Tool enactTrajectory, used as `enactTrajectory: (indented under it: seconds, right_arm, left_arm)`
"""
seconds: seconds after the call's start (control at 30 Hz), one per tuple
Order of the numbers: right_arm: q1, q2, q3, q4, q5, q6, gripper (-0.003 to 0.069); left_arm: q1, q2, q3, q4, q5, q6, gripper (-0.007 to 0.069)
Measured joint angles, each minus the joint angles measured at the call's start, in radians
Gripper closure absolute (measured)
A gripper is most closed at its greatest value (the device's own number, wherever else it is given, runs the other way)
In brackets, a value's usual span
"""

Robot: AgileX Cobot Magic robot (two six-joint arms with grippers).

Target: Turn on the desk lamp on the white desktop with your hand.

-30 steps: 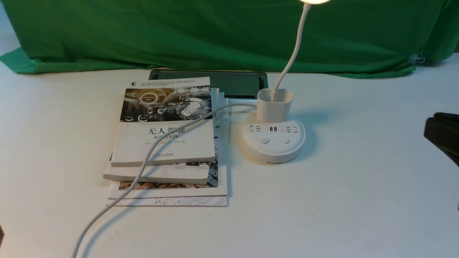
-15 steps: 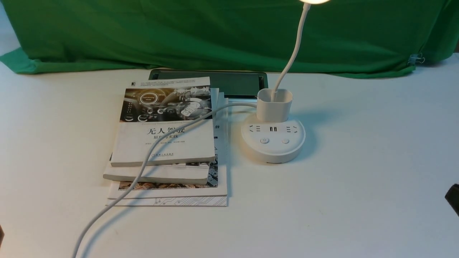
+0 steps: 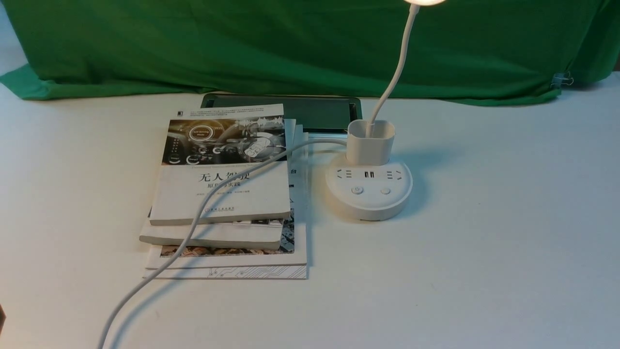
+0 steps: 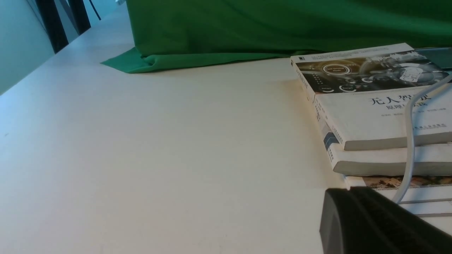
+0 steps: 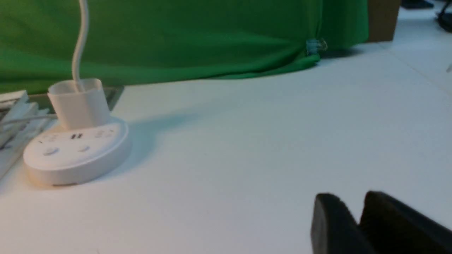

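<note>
The desk lamp stands on the white desktop (image 3: 484, 242), its round base (image 3: 369, 191) with two buttons to the right of the books. Its gooseneck (image 3: 395, 72) rises from the cup holder (image 3: 370, 141) to a glowing head (image 3: 425, 1) at the top edge. Its white cord (image 3: 193, 228) runs over the books toward the near left. The base also shows in the right wrist view (image 5: 76, 151), far from my right gripper (image 5: 356, 203), which is part open and empty. My left gripper (image 4: 349, 189) is shut and empty, near the books' corner. Neither gripper's jaws show in the front view.
A stack of books (image 3: 223, 194) lies left of the lamp, with a dark tablet (image 3: 315, 109) behind it. A green cloth (image 3: 290, 43) hangs along the back, held by a clip (image 3: 562, 79) at the right.
My right gripper, seen at the front view's right edge a second ago, dropped lower and has left that view. The lamp, cord and books have not moved.
</note>
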Motion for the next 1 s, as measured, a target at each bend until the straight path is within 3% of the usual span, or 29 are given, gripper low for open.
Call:
enactTrajectory:
  seconds: [1.0]
  right_arm:
    - [-0.006,0.0,0.0,0.0,0.008,0.002,0.0422]
  left_arm:
    - [0.0,0.0,0.0,0.001,0.0,0.0,0.0603]
